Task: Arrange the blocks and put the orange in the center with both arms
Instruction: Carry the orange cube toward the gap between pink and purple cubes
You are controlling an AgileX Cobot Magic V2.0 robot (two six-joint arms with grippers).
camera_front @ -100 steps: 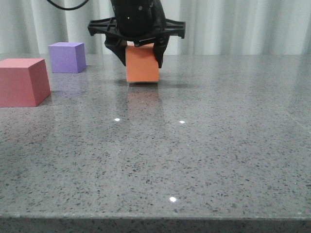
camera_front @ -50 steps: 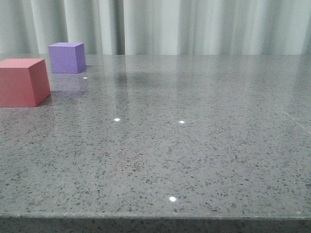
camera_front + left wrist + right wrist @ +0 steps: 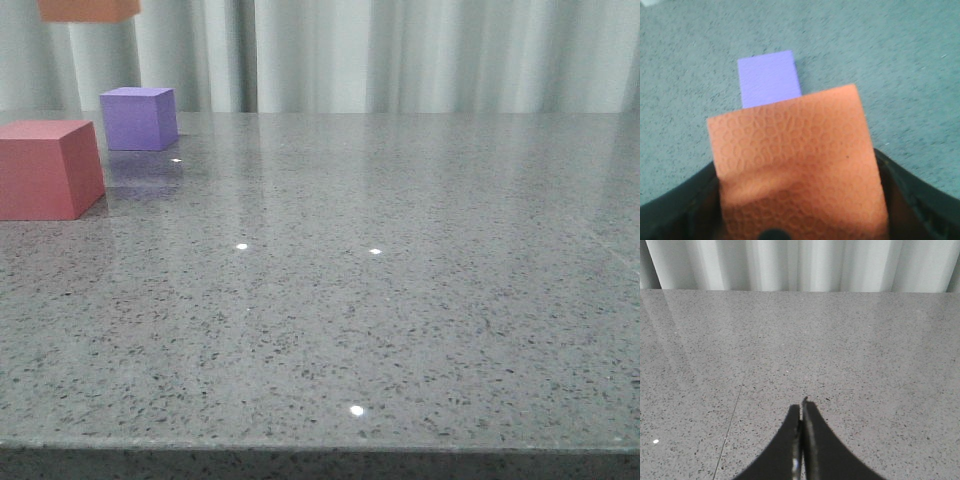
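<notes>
My left gripper (image 3: pixel 800 220) is shut on the orange cube (image 3: pixel 795 165), which fills the space between its dark fingers. The cube's bottom edge shows high at the top left of the front view (image 3: pixel 88 10), in the air above the purple cube (image 3: pixel 140 118); the gripper itself is out of that view. In the left wrist view the purple cube (image 3: pixel 769 77) lies on the table just beyond the orange one. The red cube (image 3: pixel 45 168) sits at the left edge, nearer than the purple one. My right gripper (image 3: pixel 802 407) is shut and empty, well above bare table.
The grey speckled table (image 3: pixel 380 300) runs back to pale curtains (image 3: pixel 400 55). Its front edge (image 3: pixel 320 448) crosses the bottom of the front view. A thin seam line (image 3: pixel 732 422) runs along the table beside my right gripper.
My left gripper lifted the orange cube off the table's middle, went out of view, and the cube now shows high at the top left above the purple cube.
</notes>
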